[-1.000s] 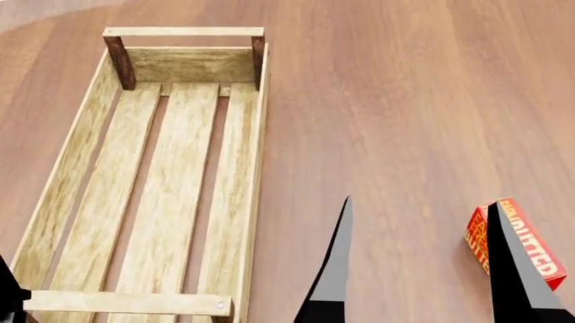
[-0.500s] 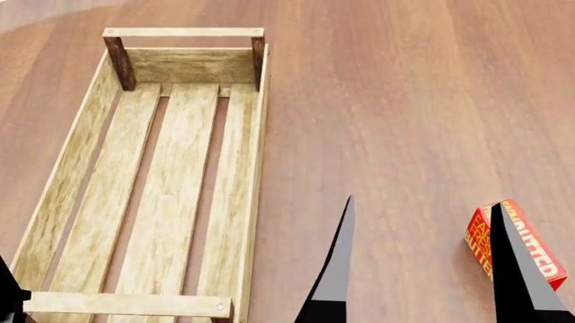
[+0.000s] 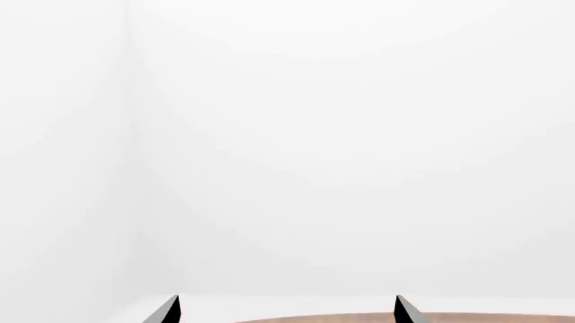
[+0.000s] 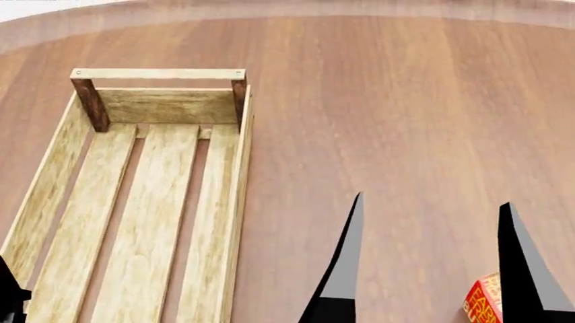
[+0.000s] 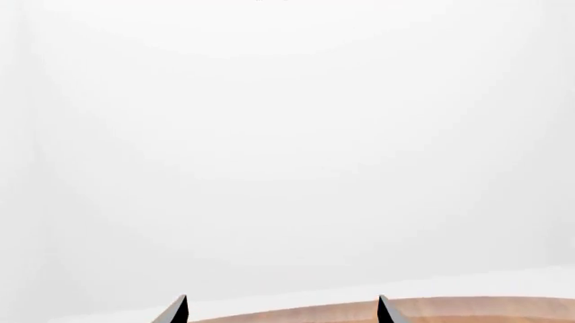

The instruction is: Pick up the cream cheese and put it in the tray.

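The cream cheese is out of view in all three views. The tray [image 4: 235,202], a light-wood slatted crate with dark corner posts, lies at the left of the head view with nothing in it. My right gripper [image 4: 431,199] hovers open over bare wood to the tray's right, nothing between its fingers. In its own wrist view the right gripper [image 5: 282,297] shows two spread tips against a white wall. The left gripper [image 3: 287,297] is likewise open and empty. Only a dark sliver of the left arm [image 4: 7,291] shows at the head view's lower left corner.
A red-orange butter box [image 4: 483,304] sits at the bottom right, partly hidden behind my right finger. The round wooden table [image 4: 404,101] ends in a curved far edge near the top of the head view. Both wrist views face blank white walls.
The head view has tilted up: the tray and the butter box have slid down the picture, and the table's far edge has come into sight. The right gripper's fingers stay spread.
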Controlling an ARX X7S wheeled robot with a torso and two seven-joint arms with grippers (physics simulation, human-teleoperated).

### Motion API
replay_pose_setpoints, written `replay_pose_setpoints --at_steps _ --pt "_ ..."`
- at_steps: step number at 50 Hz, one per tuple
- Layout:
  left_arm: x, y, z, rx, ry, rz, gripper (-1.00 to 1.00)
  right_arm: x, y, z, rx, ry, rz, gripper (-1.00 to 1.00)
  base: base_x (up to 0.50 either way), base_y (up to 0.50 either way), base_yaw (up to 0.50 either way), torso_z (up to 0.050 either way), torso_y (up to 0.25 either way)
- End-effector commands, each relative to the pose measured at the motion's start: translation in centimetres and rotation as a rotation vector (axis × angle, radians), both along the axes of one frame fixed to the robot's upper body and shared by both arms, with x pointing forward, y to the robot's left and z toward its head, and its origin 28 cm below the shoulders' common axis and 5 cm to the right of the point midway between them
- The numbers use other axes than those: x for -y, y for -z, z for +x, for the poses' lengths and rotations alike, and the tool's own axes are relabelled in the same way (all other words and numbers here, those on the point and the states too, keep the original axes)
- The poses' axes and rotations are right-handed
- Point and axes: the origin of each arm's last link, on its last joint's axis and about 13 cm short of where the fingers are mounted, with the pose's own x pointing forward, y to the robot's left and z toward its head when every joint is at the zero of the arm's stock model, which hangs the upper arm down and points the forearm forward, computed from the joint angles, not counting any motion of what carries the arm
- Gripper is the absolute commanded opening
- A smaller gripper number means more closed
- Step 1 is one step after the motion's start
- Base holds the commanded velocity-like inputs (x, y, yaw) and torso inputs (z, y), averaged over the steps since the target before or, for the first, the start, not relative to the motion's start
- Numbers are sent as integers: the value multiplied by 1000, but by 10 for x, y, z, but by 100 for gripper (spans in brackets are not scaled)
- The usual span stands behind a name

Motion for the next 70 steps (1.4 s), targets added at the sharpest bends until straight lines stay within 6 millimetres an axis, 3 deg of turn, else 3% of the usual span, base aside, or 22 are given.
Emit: replay_pose_setpoints --at_steps 1,19,24,33,48,58,70 --pt "0 0 0 0 -2 0 100 0 0 0 1 8 -13 100 0 0 0 0 0" --pt "0 0 0 -4 -1 -1 100 -1 -4 -4 7 38 1 100 0 0 0 0 0" --pt "-1 1 -1 -6 -3 -4 100 8 -15 -8 47 63 30 100 0 0 0 0 0" --pt "-1 1 -2 0 0 -9 100 17 -32 -10 59 126 304 100 0 0 0 0 0" --pt "-2 2 -2 4 -2 -15 100 30 -25 -15 75 390 636 100 0 0 0 0 0" --pt "-2 2 -3 3 -2 -17 100 37 -21 -23 91 476 761 100 0 0 0 0 0" --pt "-3 2 -2 2 -3 -23 100 36 -13 -27 -15 580 919 100 0 0 0 0 0"
